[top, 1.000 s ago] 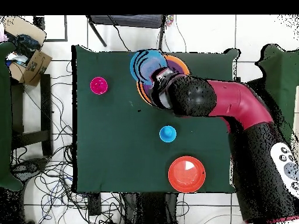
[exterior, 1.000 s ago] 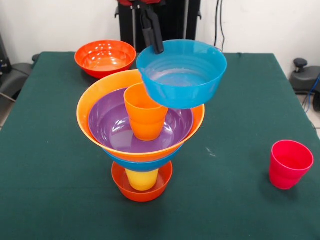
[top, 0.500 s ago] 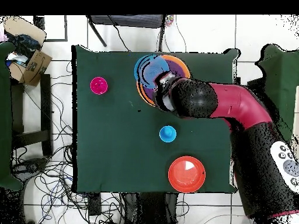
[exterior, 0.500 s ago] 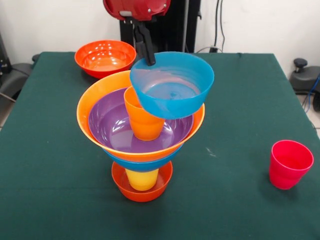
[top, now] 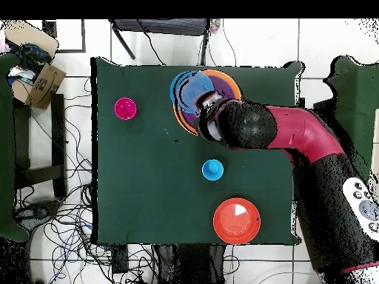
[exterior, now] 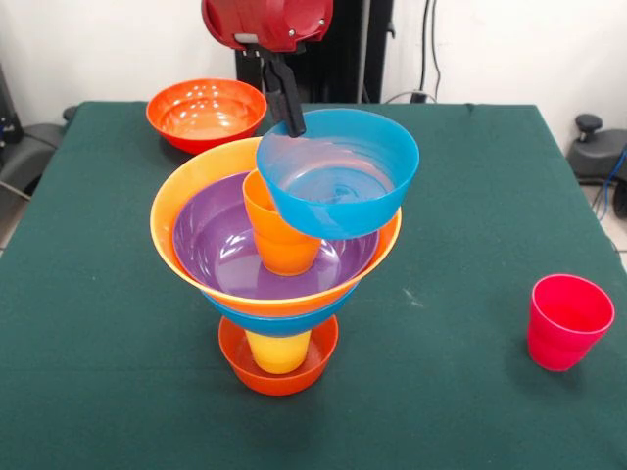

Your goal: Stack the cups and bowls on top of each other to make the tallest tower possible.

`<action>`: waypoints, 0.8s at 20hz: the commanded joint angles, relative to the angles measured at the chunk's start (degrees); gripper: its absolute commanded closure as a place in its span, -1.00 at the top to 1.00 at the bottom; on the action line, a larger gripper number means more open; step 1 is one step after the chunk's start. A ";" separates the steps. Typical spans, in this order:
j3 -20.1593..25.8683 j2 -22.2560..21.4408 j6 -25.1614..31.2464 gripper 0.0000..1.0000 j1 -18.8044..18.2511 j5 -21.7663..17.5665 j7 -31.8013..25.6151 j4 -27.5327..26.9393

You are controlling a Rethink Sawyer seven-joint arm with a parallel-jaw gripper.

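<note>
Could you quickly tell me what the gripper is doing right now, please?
Gripper: closed on the rim of the blue bowl, holding it tilted over the orange cup at the top of the tower.

Blue bowl [exterior: 338, 174]: glossy, slightly translucent plastic, smooth, faint rings inside. Light orange bowl [exterior: 186, 196], purple bowl [exterior: 220, 250] and orange cup [exterior: 279, 240] in the tower [exterior: 277, 284]: smooth shiny plastic with white highlights. Yellow cup [exterior: 278, 351] and small red-orange bowl [exterior: 279, 377] at the base: same gloss. Red-orange bowl [exterior: 206, 111] near the tabletop's far left corner: very glossy. Pinkish red cup [exterior: 568, 321]: smooth plastic, softer sheen. Table [exterior: 470, 245]: matt dark green cloth, slightly fuzzy. Gripper [exterior: 287, 106]: dull black fingers; arm shell [exterior: 266, 20] glossy red.
</note>
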 commanded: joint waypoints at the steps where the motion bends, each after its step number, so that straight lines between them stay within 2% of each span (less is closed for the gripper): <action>1: 3.28 1.21 3.06 -1.00 -1.30 -3.76 -16.18 2.41; 16: 3.59 0.98 5.97 -1.00 -1.99 -5.14 -16.38 1.81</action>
